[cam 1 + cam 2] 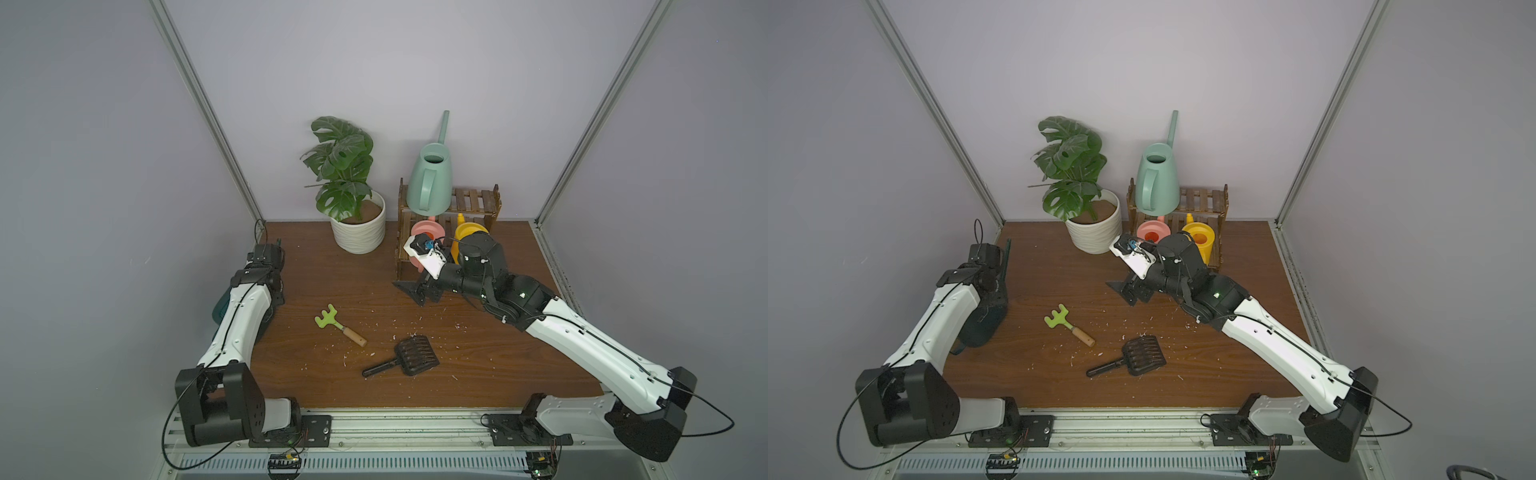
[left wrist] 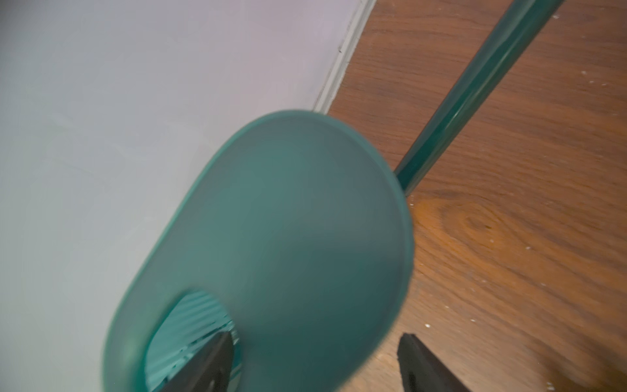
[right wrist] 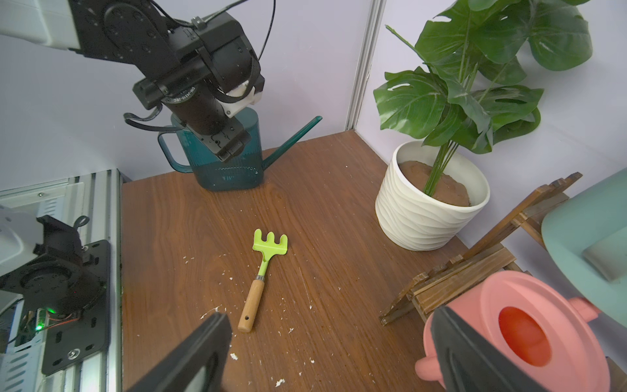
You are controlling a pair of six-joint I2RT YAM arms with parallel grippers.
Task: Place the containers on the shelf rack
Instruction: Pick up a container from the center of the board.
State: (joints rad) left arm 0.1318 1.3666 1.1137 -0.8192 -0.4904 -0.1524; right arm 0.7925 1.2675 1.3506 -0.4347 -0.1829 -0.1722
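Holds the jaws of the left gripper (image 2: 315, 336) apart, astride the dark teal watering can (image 2: 288, 220) (one finger (image 2: 210, 363) over its filling hole (image 2: 190, 322)); stands that can on the table (image 1: 478, 365) by the left wall (image 2: 135, 101), well apart from the shelf rack (image 1: 473, 199); hangs the right gripper (image 3: 330, 314) open, empty, just beside the pink can (image 3: 529, 325) on the lower tier, yellow can (image 1: 1200, 241) alongside; seats the sage-green can (image 1: 430, 178) above.

Robot lab test cell: plain pale lilac wall panels (image 1: 415, 62), silver aluminium frame posts (image 1: 205, 108), brown wood-grain tabletop (image 1: 332, 270), white-and-black robot arms (image 1: 582, 336) bolted to a slotted aluminium base rail (image 1: 395, 424).
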